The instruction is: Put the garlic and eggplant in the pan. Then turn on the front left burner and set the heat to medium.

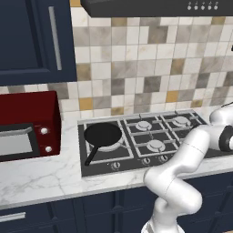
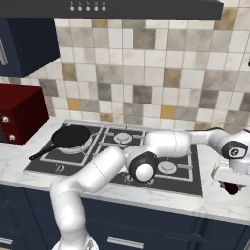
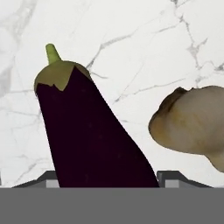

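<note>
Gripper hides the purple eggplant's lower end, grip unclear, garlic (image 3: 192, 124) cut off.

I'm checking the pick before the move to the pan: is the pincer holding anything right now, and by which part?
It cannot be told. The pincer straddles the eggplant at its wide lower body, but contact isn't visible. The garlic lies apart.

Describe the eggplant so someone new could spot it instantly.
Start at the stove and go right onto the white marble counter, below the gripper. The eggplant lies there: long, dark purple, green-stemmed, unlike the pale, lumpy garlic beside it.
</note>
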Robot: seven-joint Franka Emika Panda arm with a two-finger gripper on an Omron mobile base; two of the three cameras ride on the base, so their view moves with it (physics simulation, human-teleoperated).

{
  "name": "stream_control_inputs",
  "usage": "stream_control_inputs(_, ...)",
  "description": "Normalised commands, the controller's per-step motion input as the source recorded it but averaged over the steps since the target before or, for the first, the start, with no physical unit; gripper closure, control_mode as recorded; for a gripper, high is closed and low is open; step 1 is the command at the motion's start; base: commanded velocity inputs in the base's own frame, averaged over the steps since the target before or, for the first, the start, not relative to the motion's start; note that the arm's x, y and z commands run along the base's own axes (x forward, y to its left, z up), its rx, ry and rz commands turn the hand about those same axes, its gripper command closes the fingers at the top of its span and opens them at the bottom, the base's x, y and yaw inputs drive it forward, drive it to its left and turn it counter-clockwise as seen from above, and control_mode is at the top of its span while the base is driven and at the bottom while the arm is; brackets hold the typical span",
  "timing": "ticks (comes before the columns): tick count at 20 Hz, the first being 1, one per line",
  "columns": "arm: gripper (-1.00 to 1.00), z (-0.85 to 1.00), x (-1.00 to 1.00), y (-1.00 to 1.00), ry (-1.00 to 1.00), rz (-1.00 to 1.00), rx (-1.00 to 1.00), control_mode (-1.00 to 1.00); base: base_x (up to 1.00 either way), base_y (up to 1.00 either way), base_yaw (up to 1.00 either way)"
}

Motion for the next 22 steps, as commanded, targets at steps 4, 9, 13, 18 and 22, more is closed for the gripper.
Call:
stream_control_inputs(4, 1.0, 0.36, -0.05, 0.84, -0.08, 0.0, -0.01, -1.0, 0.0, 0.0, 0.0)
stream_control_inputs(9, 1.0, 0.44, 0.0, 0.95, -0.07, 0.0, -0.04, -1.0, 0.0, 0.0, 0.0)
stream_control_inputs(13, 1.0, 0.05, 0.0, 0.97, -0.01, 0.0, -0.03, -1.0, 0.0, 0.0, 0.0)
stream_control_inputs(18, 1.0, 0.0, 0.0, 0.9, -0.01, 0.0, 0.0, -1.0, 0.0, 0.0, 0.0)
stream_control_inputs(22, 1.0, 0.14, 0.0, 0.98, -0.04, 0.0, -0.02, -1.0, 0.0, 0.0, 0.0)
